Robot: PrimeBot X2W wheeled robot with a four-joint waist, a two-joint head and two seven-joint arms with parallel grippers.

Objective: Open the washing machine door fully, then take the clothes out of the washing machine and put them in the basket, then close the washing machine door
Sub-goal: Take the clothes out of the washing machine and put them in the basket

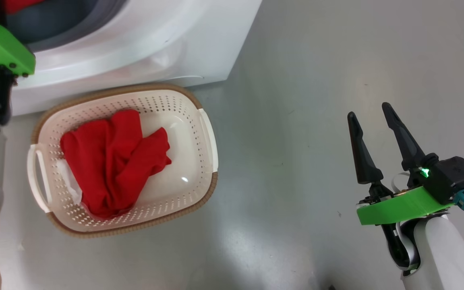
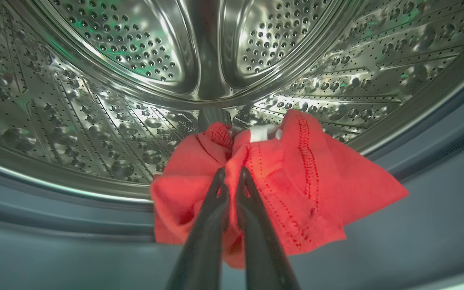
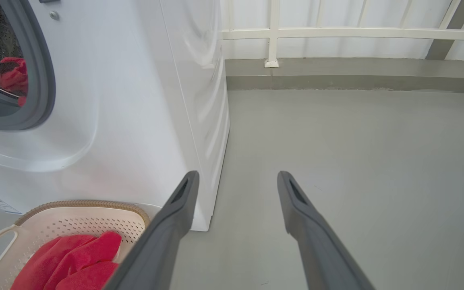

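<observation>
Our left gripper [image 2: 232, 177] pinches a red garment [image 2: 296, 181] inside the washing machine [image 2: 95, 100]. Our right gripper [image 1: 371, 110] hangs spread wide.

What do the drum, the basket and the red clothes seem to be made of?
Drum: polished steel, it seems; mirror shine, punched holes.
Basket: glossy cream plastic, likely; moulded holes, brown woven-look rim.
Clothes: soft red fabric; folds, stitching.
</observation>
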